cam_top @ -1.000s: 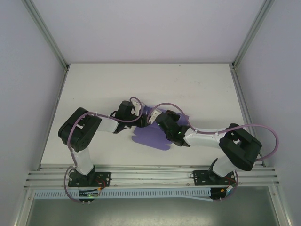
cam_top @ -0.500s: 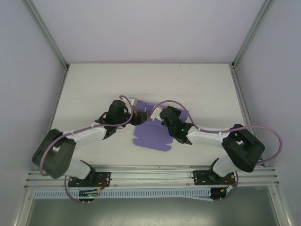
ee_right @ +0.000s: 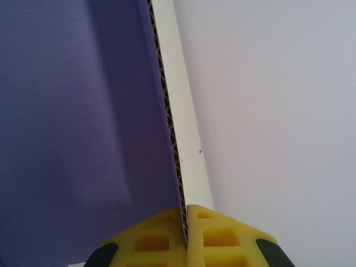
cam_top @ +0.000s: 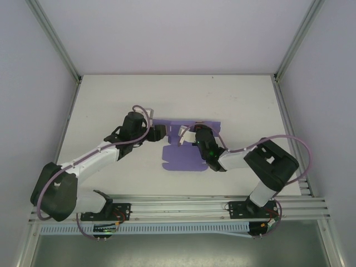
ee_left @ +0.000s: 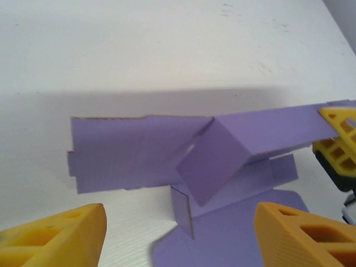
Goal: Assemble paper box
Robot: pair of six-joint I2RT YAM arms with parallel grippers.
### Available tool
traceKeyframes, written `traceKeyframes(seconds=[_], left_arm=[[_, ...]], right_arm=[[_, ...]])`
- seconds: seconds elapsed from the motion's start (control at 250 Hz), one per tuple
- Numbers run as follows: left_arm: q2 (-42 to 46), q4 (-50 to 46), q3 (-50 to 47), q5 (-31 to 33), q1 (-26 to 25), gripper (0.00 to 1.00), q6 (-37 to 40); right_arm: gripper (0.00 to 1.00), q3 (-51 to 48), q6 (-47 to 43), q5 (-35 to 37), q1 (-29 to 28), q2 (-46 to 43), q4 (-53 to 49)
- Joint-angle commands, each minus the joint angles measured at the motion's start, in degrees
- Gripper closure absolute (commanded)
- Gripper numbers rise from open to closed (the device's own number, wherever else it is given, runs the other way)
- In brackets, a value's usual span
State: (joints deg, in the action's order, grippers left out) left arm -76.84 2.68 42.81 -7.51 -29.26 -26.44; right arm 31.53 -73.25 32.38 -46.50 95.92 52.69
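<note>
- Right gripper [ee_right: 185, 214]: clamps tight on the corrugated edge of a raised wall [ee_left: 272, 130] of the paper box [cam_top: 183, 158], keeping it lifted off the base.
- Left gripper [ee_left: 181, 231]: stands wide apart, grips nothing, faces the box's left end from just beside it.
- Box: lies in the middle of the table [cam_top: 239, 100], between both arms, base flat.
- Done: back wall lifted, one end flap [ee_left: 211, 158] folded inward at a slant.
- Left, probably: seating that flap, raising the remaining sides, closing up; tab locking hard to judge from these angles.
</note>
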Motion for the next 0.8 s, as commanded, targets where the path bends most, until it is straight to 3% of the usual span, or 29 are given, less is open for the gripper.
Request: traceKeyframes(seconds=[0.0, 0.08, 0.296, 0.492, 0.663, 0.795], left_arm=[[-1.54, -1.66, 1.73, -2.55, 1.92, 0.3, -0.43], [-2.2, -2.35, 3.37, -2.16, 2.16, 0.29, 1.6], [-7.18, -11.04, 12.46, -2.91, 6.26, 0.32, 11.56], [-12.92, -16.15, 20.28, -14.2, 10.62, 0.35, 26.23], [-19.91, -20.85, 26.82, -19.25, 10.7, 0.36, 40.75], [-25.91, -23.87, 32.24, -21.51, 10.64, 0.37, 46.89]], right_arm=[[1.0, -2.51, -8.58, -1.75, 0.16, 5.71, 16.7], [1.0, -3.4, -11.66, -1.1, -0.2, 9.41, 23.33], [1.0, -3.94, -9.63, -1.0, -0.61, 8.67, 23.17], [1.0, -2.32, -11.25, -1.97, 0.29, 6.22, 22.74], [1.0, -0.81, -11.17, -4.63, 2.35, 7.19, 22.65], [1.0, 0.36, -10.89, -5.84, 3.45, 8.18, 22.72]])
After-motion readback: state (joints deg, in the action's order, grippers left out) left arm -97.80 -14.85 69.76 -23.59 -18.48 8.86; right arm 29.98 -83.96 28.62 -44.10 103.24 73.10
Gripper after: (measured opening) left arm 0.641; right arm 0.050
